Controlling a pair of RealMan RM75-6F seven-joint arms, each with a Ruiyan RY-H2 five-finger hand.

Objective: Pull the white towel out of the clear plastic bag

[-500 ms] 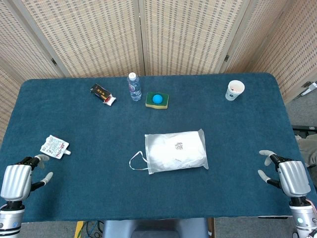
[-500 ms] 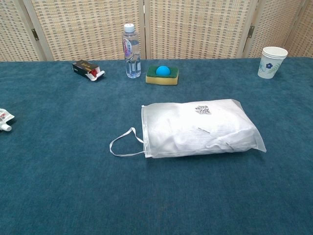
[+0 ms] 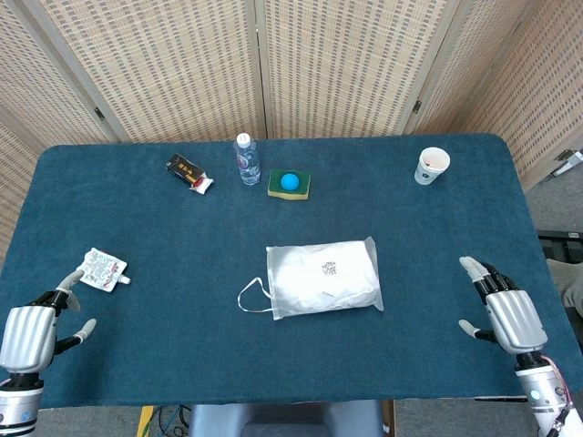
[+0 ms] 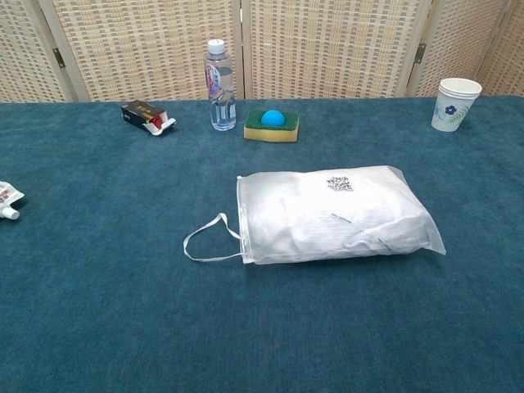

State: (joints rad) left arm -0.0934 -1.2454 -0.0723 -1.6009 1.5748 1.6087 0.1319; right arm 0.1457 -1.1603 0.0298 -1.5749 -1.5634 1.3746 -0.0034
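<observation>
We see our left hand point(image 3: 35, 330) with a ribbed silver metal back, dark joints and pale grey fingertips. Our right hand point(image 3: 503, 308) matches it: silver shell, black segments, light tips. Below each, a white cylindrical wrist carries a small blue dot; thin red wiring shows by the right wrist.

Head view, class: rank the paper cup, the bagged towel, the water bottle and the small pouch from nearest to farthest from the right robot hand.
1. Bagged towel, mid-table, left of the right robot hand.
2. Paper cup, far right corner; farther away than the towel.
3. Water bottle, far edge, left of centre.
4. Small pouch, far left, beside the other hand.
</observation>
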